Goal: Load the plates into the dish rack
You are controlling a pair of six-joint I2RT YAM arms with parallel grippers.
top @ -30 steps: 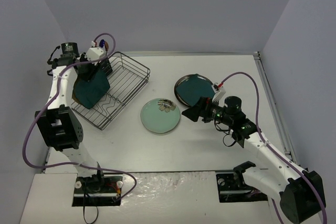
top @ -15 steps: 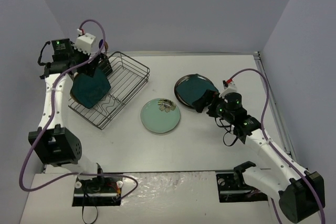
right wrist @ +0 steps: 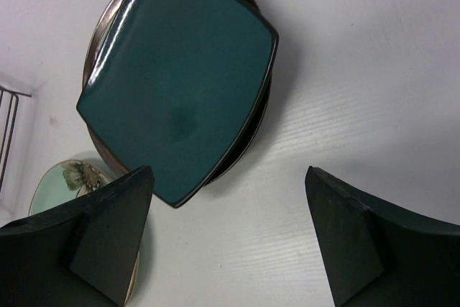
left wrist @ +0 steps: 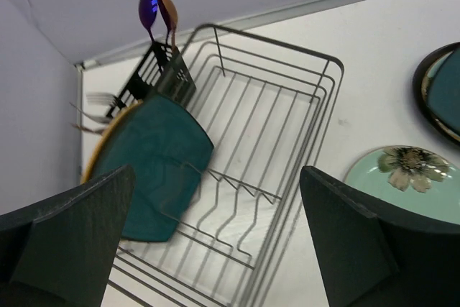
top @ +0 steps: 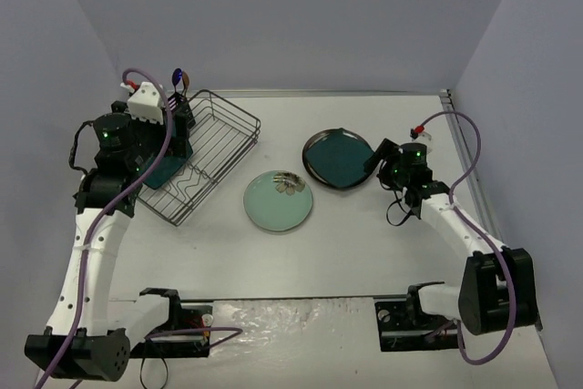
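Pale green plate partly off-frame

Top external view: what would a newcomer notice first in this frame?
Probably the black wire dish rack at far left, a teal plate leaning in it with the open left gripper over it. Then the rounded-square teal plate stacked on a round dark-rimmed plate right of centre, facing the open right gripper, and the pale green flower plate lying alone mid-table.
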